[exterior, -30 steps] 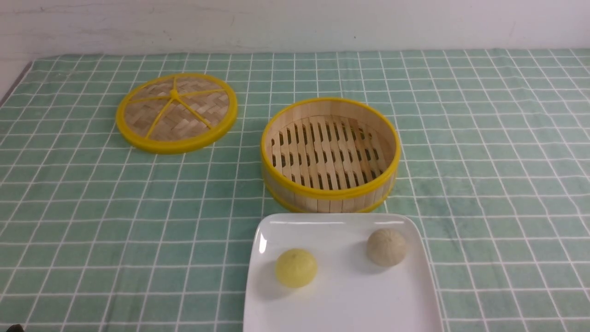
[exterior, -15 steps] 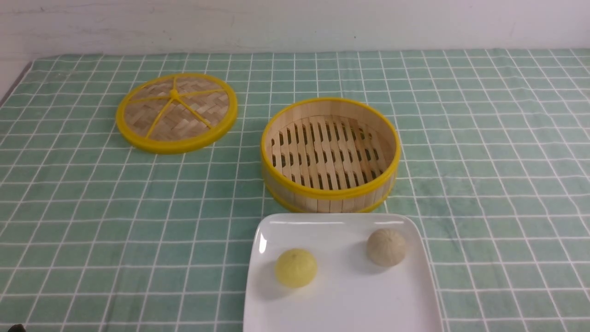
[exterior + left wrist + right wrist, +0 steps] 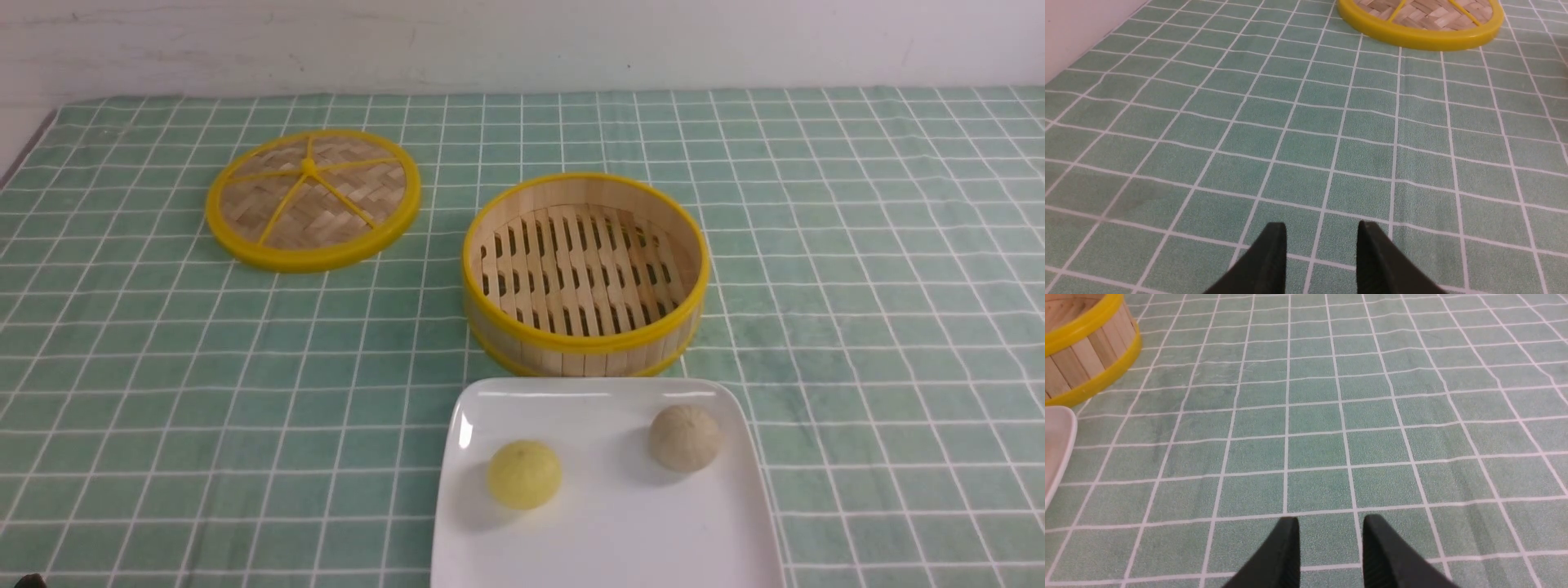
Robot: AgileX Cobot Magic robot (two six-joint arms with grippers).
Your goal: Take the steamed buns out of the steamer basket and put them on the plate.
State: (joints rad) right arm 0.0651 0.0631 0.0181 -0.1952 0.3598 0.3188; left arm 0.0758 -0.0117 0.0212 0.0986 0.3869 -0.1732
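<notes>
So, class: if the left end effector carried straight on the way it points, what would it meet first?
Probably the woven lid. The left end effector points across bare green checked tablecloth towards it, slightly off-centre, with nothing between. If it points down at all, it would touch cloth first; depth is unclear.

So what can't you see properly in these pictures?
- The plate: its near side is cut off by the bottom edge of the front view.
- The steamer basket: its near wall hides part of its floor in the front view.
- The lid: the top edge of the left wrist view cuts off most of it.
- Both arms: outside the front view; only the left end effector and right end effector tips show in the wrist views.
</notes>
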